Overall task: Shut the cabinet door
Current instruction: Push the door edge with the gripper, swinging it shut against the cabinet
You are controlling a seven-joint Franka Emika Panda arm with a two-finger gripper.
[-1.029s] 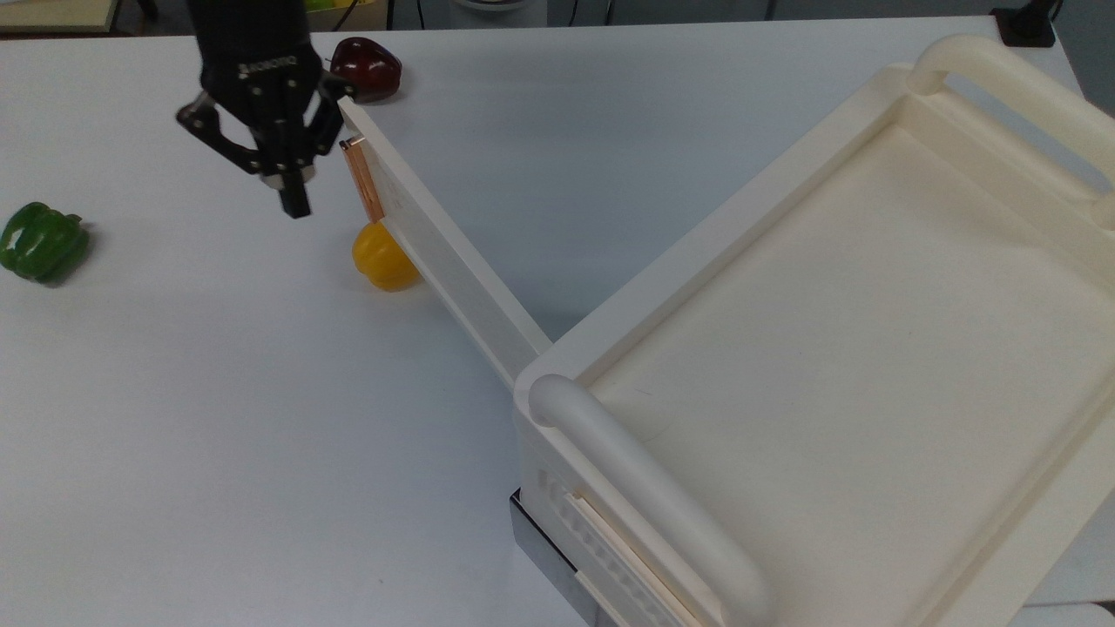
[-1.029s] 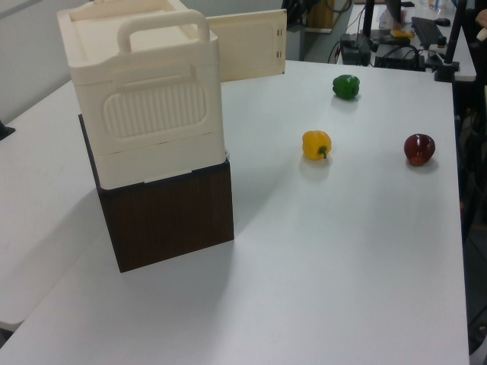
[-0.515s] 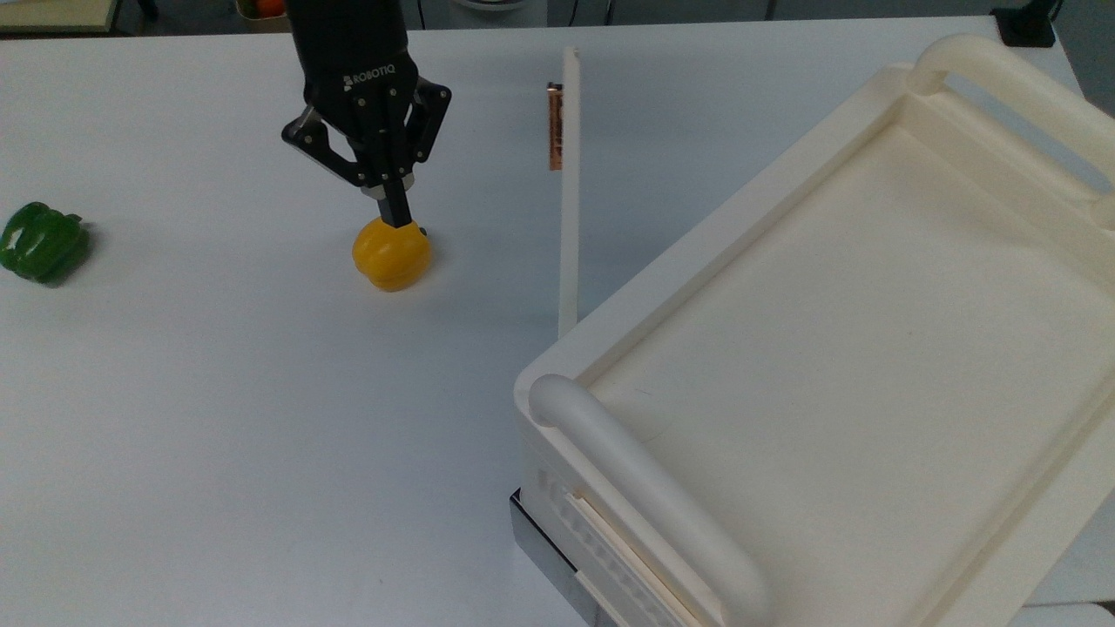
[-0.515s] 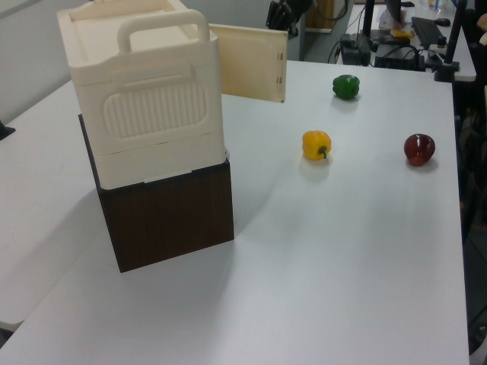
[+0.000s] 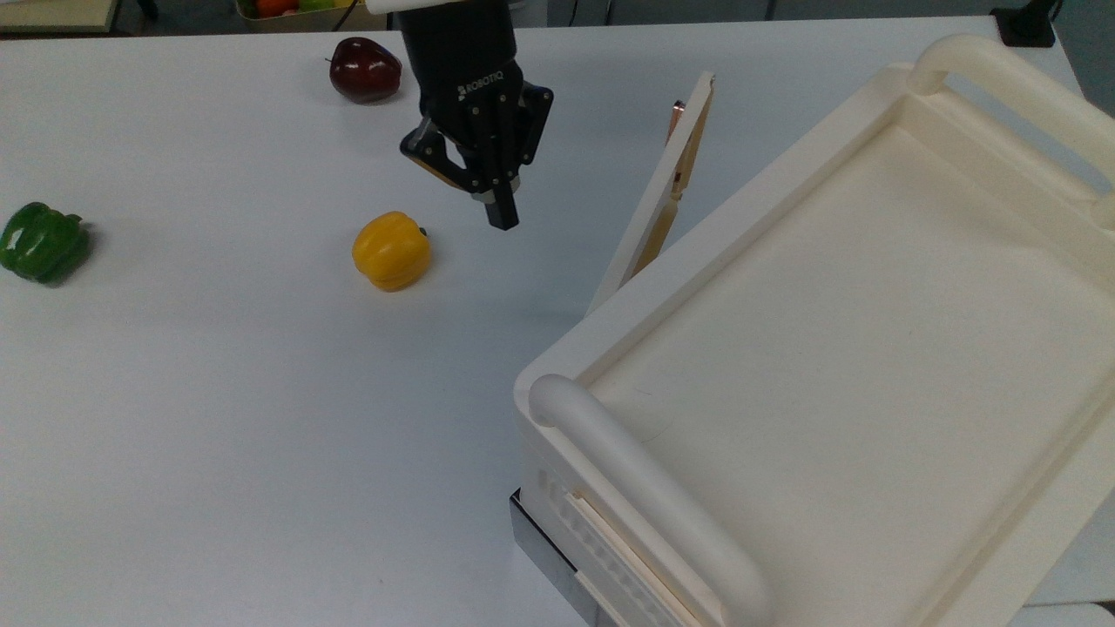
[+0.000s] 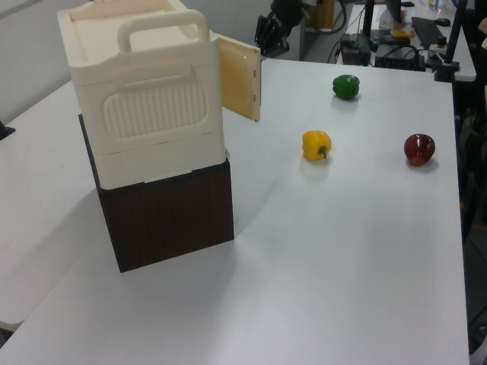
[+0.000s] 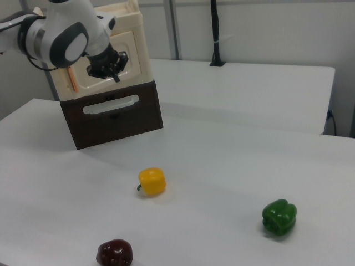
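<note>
I see the cabinet door (image 5: 655, 196) half shut, and the gripper (image 5: 499, 209), fingers closed on nothing, hangs apart at the top view's left. Next I should push the door flat against the cabinet (image 5: 836, 348).

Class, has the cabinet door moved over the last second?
Yes. In the top view the cabinet door has swung toward the cabinet, away from the yellow pepper.

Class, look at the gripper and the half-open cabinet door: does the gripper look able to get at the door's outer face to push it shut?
Probably yes. The gripper hangs above bare table on the outer side of the cabinet door, with nothing between them; the yellow pepper lies away on the gripper's other side.
</note>
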